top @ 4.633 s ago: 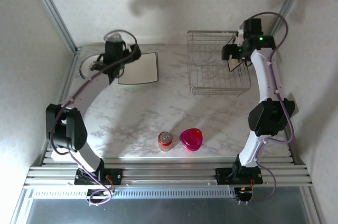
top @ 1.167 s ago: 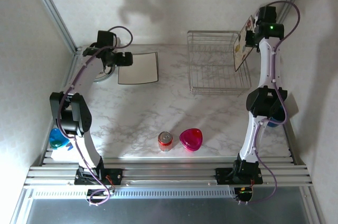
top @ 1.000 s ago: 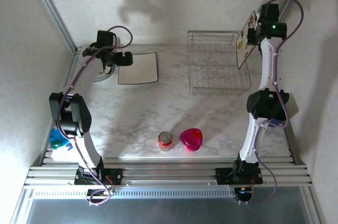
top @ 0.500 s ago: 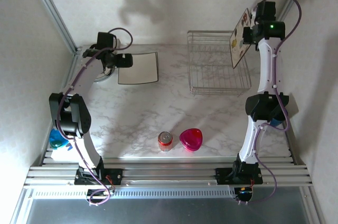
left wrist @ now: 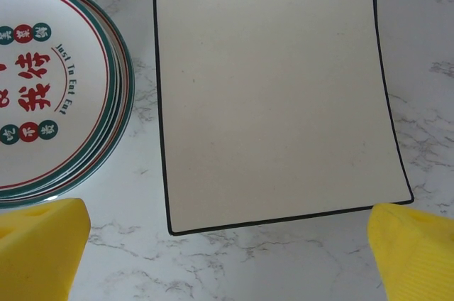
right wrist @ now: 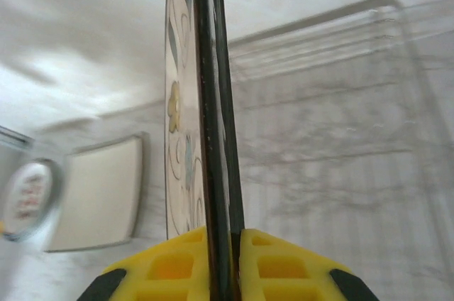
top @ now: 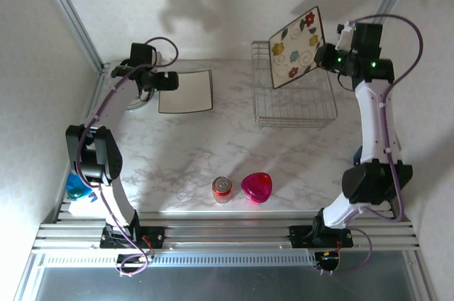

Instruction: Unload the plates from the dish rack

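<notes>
My right gripper (top: 328,58) is shut on the edge of a square cream plate with flowers (top: 298,47), held tilted in the air over the back of the wire dish rack (top: 294,102). In the right wrist view the plate (right wrist: 186,102) stands edge-on between my yellow fingers (right wrist: 177,265). My left gripper (top: 167,81) hovers open over two stacked square plates (left wrist: 277,102) lying bottom-up on the table. Its yellow fingertips (left wrist: 35,251) stand wide apart with nothing between them. A stack of round plates with red characters (left wrist: 50,88) sits just left of the square ones.
A red can (top: 222,189) and a pink heart-shaped dish (top: 257,187) stand near the front middle of the marble table (top: 198,152). A blue object (top: 76,186) lies at the left edge. Walls close in at the back and on both sides.
The right arm has lifted the flowered plate from the rack's right side and swung it left, turning its face towards the top camera. The left arm has come down a little.
</notes>
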